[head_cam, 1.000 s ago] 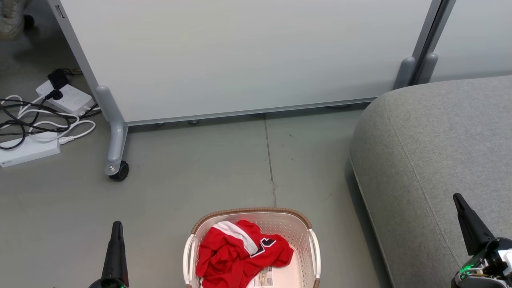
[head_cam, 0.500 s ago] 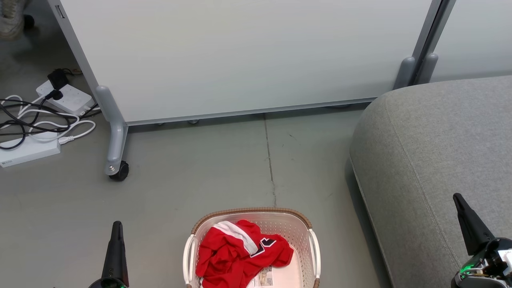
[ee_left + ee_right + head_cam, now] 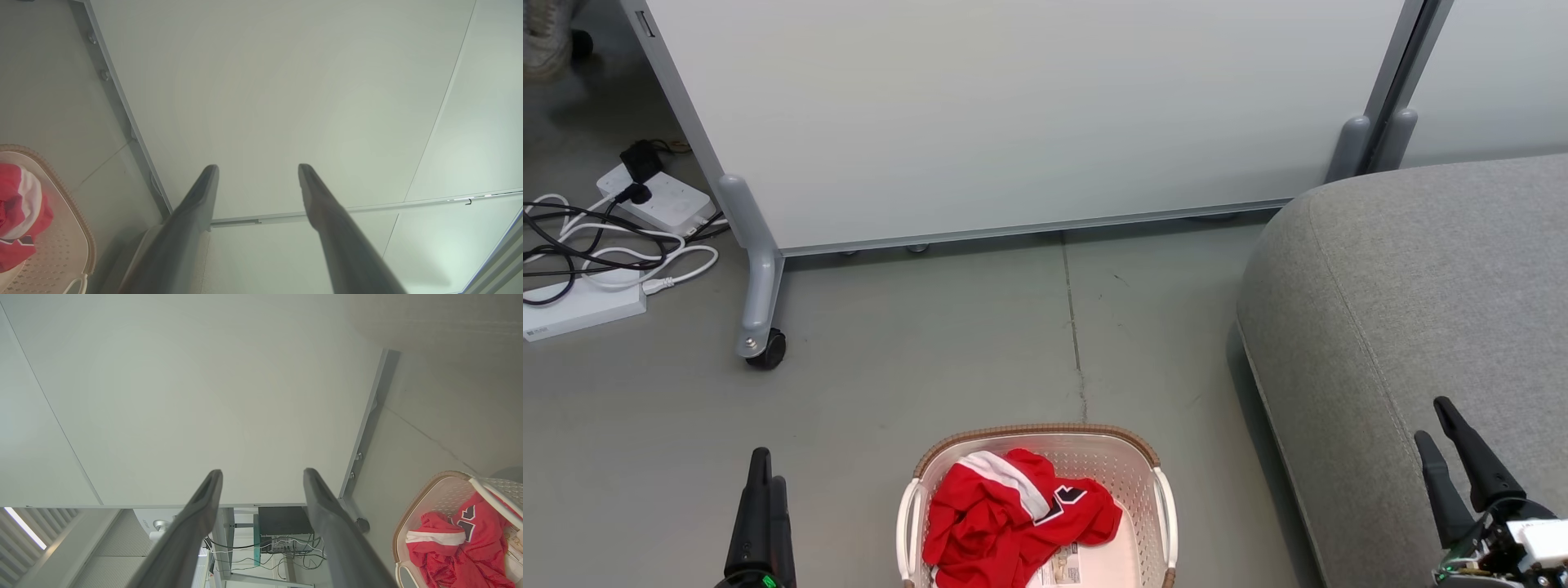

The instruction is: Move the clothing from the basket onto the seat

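Red clothing [image 3: 1013, 514] with a white band and black-and-white numerals lies bunched in the cream basket [image 3: 1152, 465] on the floor at the bottom centre; the clothing [image 3: 453, 543] and basket [image 3: 429, 498] also appear in the right wrist view, and the basket [image 3: 61, 228] with clothing [image 3: 16, 212] in the left wrist view. The grey seat [image 3: 1421, 294] rises to the right of the basket. My left gripper [image 3: 766, 469] hangs open left of the basket, holding nothing. In front of the seat my right gripper [image 3: 1433, 420] is open and holds nothing. Both point about level, toward the panel.
A white partition panel [image 3: 1013, 114] on grey wheeled legs [image 3: 760, 327] stands behind the basket. Power strips and tangled cables [image 3: 605, 245] lie on the floor at the far left. Grey floor [image 3: 980, 343] stretches between the panel and the basket.
Both grippers have opened: each showed as a single dark spike before and now shows two parted fingers. Basket, clothing and seat have not moved.
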Available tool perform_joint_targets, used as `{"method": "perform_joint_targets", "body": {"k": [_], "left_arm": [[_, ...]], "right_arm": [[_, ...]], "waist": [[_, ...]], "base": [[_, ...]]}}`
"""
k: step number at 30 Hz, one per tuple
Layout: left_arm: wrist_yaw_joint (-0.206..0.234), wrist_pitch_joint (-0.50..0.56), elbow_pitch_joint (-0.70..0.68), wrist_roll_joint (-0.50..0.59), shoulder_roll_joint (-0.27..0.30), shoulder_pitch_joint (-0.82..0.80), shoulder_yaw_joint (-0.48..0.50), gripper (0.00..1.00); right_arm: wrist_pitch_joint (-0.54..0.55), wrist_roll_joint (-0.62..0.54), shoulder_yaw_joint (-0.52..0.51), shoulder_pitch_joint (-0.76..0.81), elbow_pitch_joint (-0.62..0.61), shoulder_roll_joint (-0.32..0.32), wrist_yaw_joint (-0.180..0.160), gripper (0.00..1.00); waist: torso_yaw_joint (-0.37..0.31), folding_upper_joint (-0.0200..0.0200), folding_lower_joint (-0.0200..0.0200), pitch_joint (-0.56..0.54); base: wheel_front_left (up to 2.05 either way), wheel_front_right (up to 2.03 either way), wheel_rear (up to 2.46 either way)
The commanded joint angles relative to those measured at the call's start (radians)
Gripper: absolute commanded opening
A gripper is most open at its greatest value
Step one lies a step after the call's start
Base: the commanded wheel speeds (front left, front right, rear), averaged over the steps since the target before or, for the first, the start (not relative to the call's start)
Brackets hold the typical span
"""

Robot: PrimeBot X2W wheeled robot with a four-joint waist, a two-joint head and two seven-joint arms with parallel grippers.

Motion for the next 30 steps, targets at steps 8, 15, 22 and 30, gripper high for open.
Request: {"method": "perform_joint_targets", "body": {"k": [8, 15, 22, 30], "left_arm": [[-0.002, -0.013, 0.002, 0.027, 0.018, -0.065, 0.001, 1.00], [-0.002, -0.032, 0.017, 0.118, 0.046, -0.095, -0.008, 1.00], [0.002, -0.043, 0.024, 0.279, 0.048, -0.125, 0.020, 1.00], [0.004, -0.053, 0.029, 0.457, 0.054, -0.151, 0.029, 1.00]], "right_arm": [[-0.078, -0.071, 0.059, -0.052, -0.011, -0.018, 0.003, 1.00], [-0.129, -0.220, 0.079, -0.072, -0.029, -0.020, 0.004, 1.00], [-0.176, -0.426, 0.102, -0.084, -0.066, -0.019, 0.004, 1.00], [-0.225, -0.635, 0.135, -0.093, -0.103, -0.021, 0.004, 1.00]], "waist": [[0.001, 0.0000, 0.0000, -0.001], [0.004, 0.0000, 0.0000, -0.001], [0.008, 0.0000, 0.0000, -0.001], [0.014, 0.0000, 0.0000, -0.001]], "base": [[0.00, 0.00, 0.00], [0.00, 0.00, 0.00], [0.00, 0.00, 0.00], [0.00, 0.00, 0.00]]}}
